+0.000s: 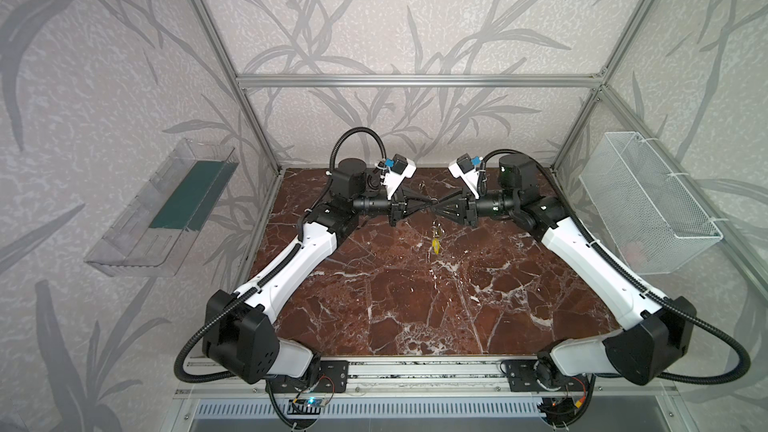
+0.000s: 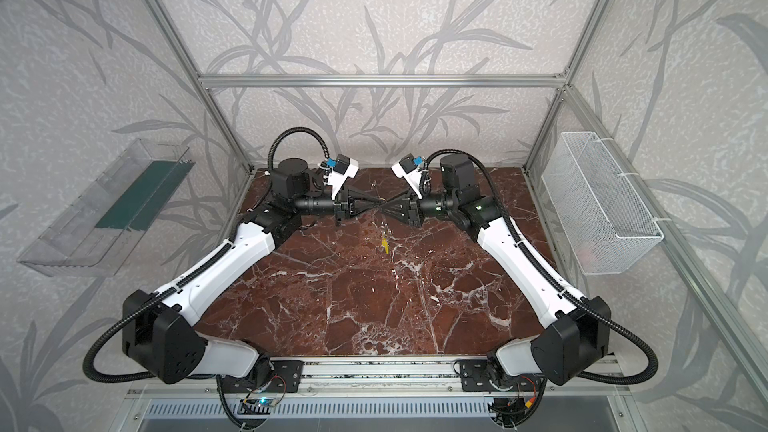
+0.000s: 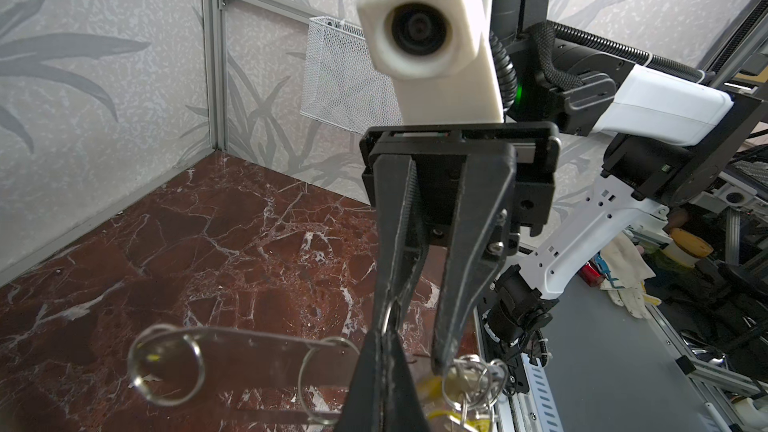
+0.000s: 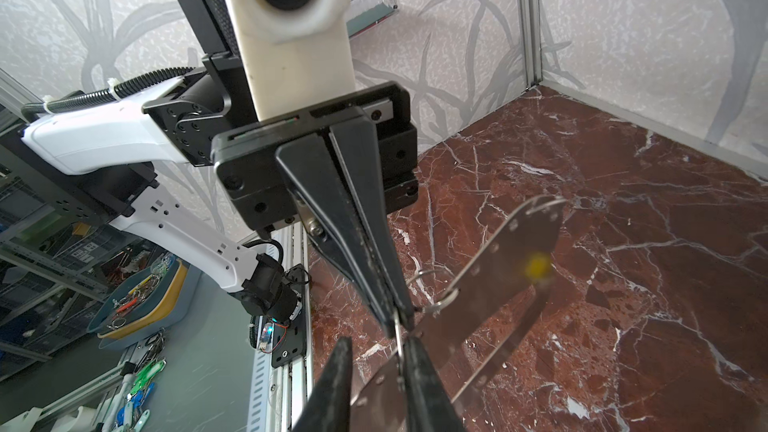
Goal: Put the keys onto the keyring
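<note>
I've got the left end effector [image 4: 397, 322] clamped tight on the keyring [image 4: 498, 280], raised over the far middle of the table [image 1: 415, 305]. The right end effector [image 4: 377, 342] has its jaws partly apart against it, grip unclear. Yellow keys [image 1: 435, 244] hang below.

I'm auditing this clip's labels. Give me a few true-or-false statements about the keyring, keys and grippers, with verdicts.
1. The left gripper is shut on the keyring. True.
2. The keyring lies flat on the table. False: it is held in the air where the two grippers meet.
3. A yellow key sits close to the gripper tips. True.
4. The right gripper is fully shut. False: its jaws stand apart.
5. The basket stands on the table. False: it hangs on the side wall.
</note>
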Robot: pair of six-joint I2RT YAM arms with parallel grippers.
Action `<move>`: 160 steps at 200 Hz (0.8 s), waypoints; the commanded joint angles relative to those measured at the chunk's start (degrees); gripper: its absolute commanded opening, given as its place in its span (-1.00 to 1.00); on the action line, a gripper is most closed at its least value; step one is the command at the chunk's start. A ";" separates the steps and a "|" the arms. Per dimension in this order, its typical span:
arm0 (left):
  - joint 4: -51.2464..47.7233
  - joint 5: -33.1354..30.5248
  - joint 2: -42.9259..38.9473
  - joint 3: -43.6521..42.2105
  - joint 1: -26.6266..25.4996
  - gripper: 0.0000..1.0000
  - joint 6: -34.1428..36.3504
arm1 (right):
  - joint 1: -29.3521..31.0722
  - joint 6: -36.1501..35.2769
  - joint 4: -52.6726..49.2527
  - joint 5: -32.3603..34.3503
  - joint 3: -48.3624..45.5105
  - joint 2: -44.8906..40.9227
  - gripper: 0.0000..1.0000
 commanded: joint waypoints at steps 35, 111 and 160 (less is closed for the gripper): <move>2.21 -0.61 1.24 1.90 0.74 -1.00 -1.50 | 0.28 1.18 2.84 -2.85 -0.75 -2.53 -0.68; 2.71 -1.15 1.23 1.65 1.00 -1.00 -1.93 | 0.39 2.14 4.18 -2.15 -1.24 -2.71 -0.68; 2.87 -0.94 0.88 1.02 0.92 -1.00 -1.80 | 0.38 4.23 7.15 -1.46 -1.59 -2.35 -0.81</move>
